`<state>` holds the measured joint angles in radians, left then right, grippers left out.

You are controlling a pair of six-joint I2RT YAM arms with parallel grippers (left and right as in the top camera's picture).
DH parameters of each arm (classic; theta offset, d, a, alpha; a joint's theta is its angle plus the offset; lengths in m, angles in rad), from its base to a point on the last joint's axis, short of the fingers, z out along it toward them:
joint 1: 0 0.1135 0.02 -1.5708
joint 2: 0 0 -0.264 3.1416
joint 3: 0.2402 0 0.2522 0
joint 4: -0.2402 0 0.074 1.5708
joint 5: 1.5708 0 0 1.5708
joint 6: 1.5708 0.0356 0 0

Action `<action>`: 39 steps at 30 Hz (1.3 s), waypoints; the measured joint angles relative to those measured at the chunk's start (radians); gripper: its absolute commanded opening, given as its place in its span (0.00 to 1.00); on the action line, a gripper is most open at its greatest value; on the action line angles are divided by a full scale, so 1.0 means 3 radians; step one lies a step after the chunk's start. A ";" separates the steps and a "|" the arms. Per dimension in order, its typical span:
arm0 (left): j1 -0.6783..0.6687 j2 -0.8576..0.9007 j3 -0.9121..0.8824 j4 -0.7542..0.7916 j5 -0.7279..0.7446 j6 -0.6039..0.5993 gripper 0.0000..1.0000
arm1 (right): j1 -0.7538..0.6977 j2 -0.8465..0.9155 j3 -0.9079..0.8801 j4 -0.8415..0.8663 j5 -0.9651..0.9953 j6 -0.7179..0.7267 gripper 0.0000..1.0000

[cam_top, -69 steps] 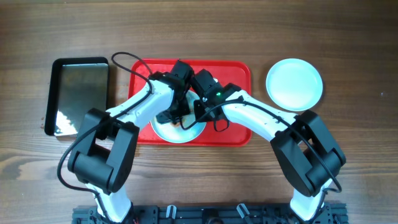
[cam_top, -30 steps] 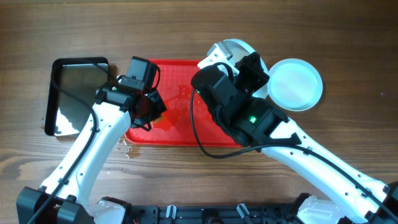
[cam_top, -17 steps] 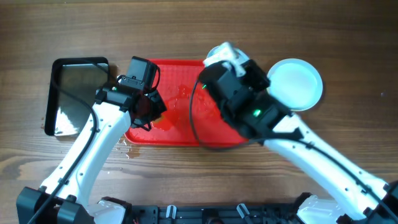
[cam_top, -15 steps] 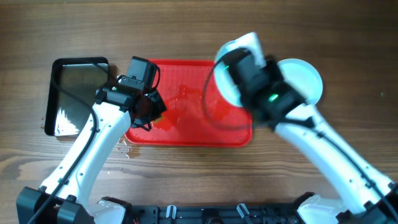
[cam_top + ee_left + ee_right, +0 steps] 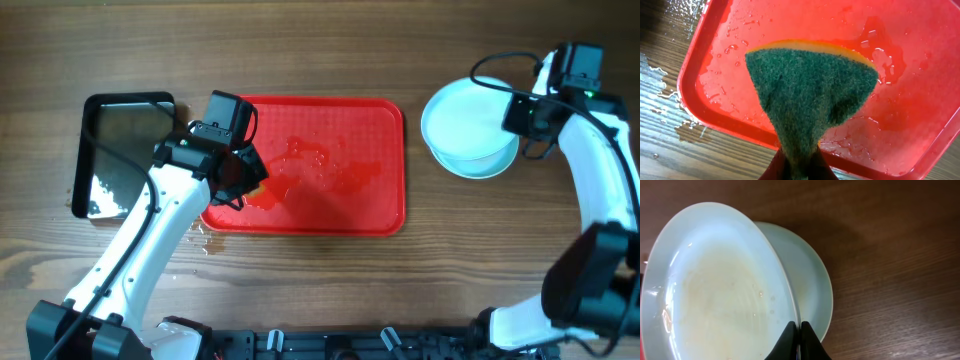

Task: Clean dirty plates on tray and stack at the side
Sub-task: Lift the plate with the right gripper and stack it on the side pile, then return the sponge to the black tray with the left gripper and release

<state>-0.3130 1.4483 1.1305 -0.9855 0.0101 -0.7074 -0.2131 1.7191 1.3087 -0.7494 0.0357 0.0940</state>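
Observation:
The red tray [image 5: 340, 215] lies wet and bare of plates at the table's middle; it also shows in the left wrist view [image 5: 920, 60]. My left gripper [image 5: 243, 182] hangs over the tray's left part, shut on a green and orange sponge [image 5: 810, 95]. My right gripper [image 5: 520, 112] is to the right of the tray, shut on the rim of a pale mint plate [image 5: 715, 285]. That plate [image 5: 462, 125] is held tilted just above another plate [image 5: 812, 285] lying on the wood. A third plate is not in view.
A shiny black metal tray [image 5: 125, 150] lies left of the red tray. Water drops [image 5: 670, 95] lie on the wood by the red tray's front left corner. Bare wood lies right of the plates [image 5: 890, 280].
My right arm has carried the plate from over the red tray rightward to above the plate on the wood. My left arm has stayed put with the sponge.

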 measured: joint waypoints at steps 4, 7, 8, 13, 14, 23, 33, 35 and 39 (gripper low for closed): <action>0.0000 0.0000 0.0000 0.0053 0.0000 0.0000 0.07 | 0.0000 0.0223 -0.0023 -0.0009 0.0081 0.0013 0.68; 0.0000 0.0000 0.0000 0.0067 0.0000 0.0000 0.07 | 0.0000 0.0220 -0.0023 -0.0065 0.0014 0.0025 0.71; 0.0000 0.0000 0.0000 0.0072 0.0000 0.0000 0.08 | 0.0000 0.0202 -0.0023 -0.0079 -0.0027 0.0024 0.72; 0.0000 0.0000 0.0000 0.0074 0.0000 0.0000 0.06 | 0.0061 -0.0552 -0.0034 0.0010 -0.0828 0.0027 0.70; 0.0000 0.0000 0.0000 0.0072 0.0000 0.0000 0.06 | 0.0100 -0.0665 -0.0034 0.0024 -0.1031 0.0025 0.70; 0.0543 0.0000 -0.0001 0.0249 -0.0225 0.0048 0.04 | 0.1565 -0.0660 -0.0239 -0.0151 -0.2125 0.0356 0.94; 0.1685 0.0294 -0.0008 0.1081 -0.0413 0.0264 0.07 | 0.2894 -0.0094 -0.0479 0.0317 -0.2125 0.0645 0.99; 0.1795 0.0505 -0.0008 0.1256 -0.0525 0.0278 0.06 | 0.3098 -0.0094 -0.0479 0.0341 -0.2122 0.0659 1.00; 0.1984 0.0984 -0.0008 0.1460 -0.0640 0.0301 0.91 | 0.3371 -0.0094 -0.0481 0.0432 -0.1981 0.0796 1.00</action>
<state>0.2821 1.7435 1.1282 -0.5476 -0.1818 -0.6170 0.7982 1.6909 1.1645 -0.6197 -0.5587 0.3328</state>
